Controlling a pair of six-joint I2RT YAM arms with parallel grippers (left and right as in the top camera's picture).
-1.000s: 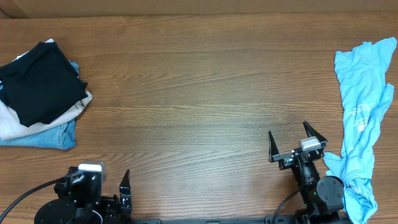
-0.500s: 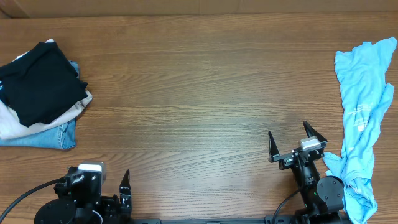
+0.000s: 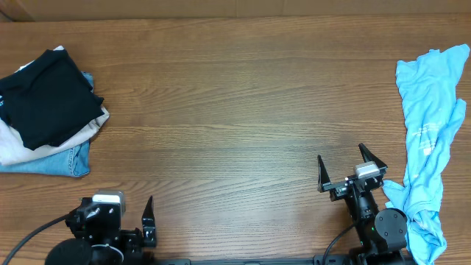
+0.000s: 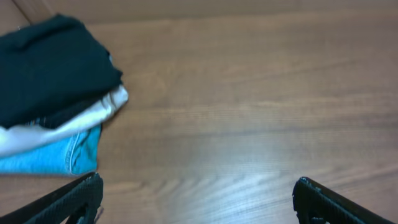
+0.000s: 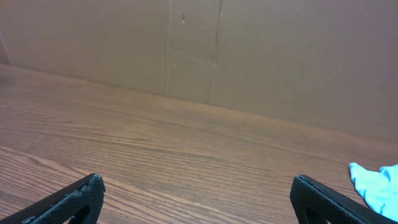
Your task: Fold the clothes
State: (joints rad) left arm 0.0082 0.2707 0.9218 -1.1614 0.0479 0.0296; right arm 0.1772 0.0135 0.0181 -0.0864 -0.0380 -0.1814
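Note:
A black folded T-shirt (image 3: pixel 45 99) lies on top of a stack at the table's far left; it also shows in the left wrist view (image 4: pixel 53 68). It is plain, matte and much bigger than a gripper. My left gripper (image 4: pixel 198 183) is open and empty over bare wood, well short of the stack and to its right. In the overhead view only one of its fingers (image 3: pixel 149 212) shows at the bottom edge. My right gripper (image 3: pixel 341 156) is open and empty near the front right; the right wrist view (image 5: pixel 198 182) shows bare wood between its fingers.
Under the black shirt lie a cream garment (image 3: pixel 15 147) and folded blue jeans (image 3: pixel 62 160). A crumpled light blue T-shirt (image 3: pixel 427 125) stretches along the right edge, its lower end beside the right arm. A cardboard wall (image 5: pixel 199 50) stands behind the wooden table (image 3: pixel 235 110).
The left arm has shifted very slightly at the bottom edge. The right arm and the garments have not moved.

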